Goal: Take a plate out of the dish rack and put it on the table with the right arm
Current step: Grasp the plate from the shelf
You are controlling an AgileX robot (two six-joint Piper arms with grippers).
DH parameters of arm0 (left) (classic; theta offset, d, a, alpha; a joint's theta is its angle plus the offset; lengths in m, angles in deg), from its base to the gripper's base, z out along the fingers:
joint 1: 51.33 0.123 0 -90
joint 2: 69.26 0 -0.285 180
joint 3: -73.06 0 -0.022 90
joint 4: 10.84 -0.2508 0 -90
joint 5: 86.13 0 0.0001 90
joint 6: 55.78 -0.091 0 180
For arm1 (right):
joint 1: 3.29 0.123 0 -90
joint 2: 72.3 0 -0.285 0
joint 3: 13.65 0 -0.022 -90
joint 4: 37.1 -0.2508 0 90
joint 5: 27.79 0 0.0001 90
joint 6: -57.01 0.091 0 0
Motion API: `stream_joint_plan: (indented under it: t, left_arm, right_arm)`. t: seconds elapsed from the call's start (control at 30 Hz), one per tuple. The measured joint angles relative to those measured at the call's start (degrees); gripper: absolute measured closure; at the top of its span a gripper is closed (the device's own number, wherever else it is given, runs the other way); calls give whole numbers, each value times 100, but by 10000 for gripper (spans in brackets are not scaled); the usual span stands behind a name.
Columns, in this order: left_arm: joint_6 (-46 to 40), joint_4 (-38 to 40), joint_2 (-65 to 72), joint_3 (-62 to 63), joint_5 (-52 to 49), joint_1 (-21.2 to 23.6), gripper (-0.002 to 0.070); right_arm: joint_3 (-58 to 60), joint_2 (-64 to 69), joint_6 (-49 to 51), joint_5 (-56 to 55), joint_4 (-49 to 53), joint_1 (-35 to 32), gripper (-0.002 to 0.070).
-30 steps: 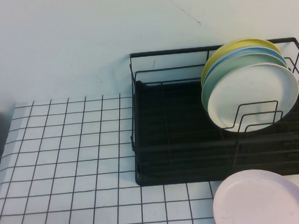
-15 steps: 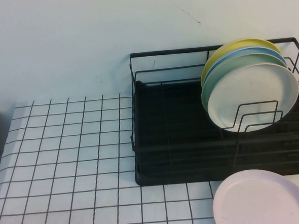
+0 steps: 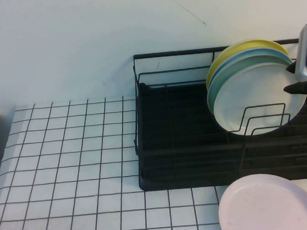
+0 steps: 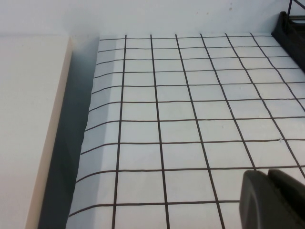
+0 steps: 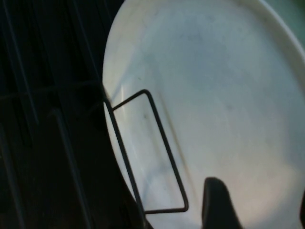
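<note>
The white plate stands upright at the front of a row of plates in the black wire dish rack, on the right of the gridded table. Behind it stand a mint-green plate, a blue one and a yellow one. My right gripper is at the white plate's right rim, open, one finger above the other. In the right wrist view the plate fills most of the frame, and the open gripper is close over its face. My left gripper is shut and empty over the table.
A pale pink plate lies flat on the table in front of the rack's right end. Upright wire loops cross the white plate's lower face. A beige board borders the table's left side.
My right gripper has come in from the right edge and now sits at the white plate's right rim. The plates have not moved.
</note>
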Motion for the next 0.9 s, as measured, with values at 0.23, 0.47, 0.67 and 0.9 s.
stream_joint_plan:
  t: [0.23, 0.47, 0.67, 0.9]
  left_arm:
    - [0, 0, 0, 0, 0, 0, 678]
    - [0, 0, 0, 0, 0, 0, 678]
    - [0, 0, 0, 0, 0, 0, 678]
    - [0, 0, 0, 0, 0, 0, 678]
  right_arm:
    - [-108, 366, -78, -54, -293, 35, 323]
    - [-119, 180, -78, 490, -837, 35, 357]
    - [-129, -143, -434, 684, -1586, 35, 367]
    - [-125, -191, -565, 149, -1365, 35, 374]
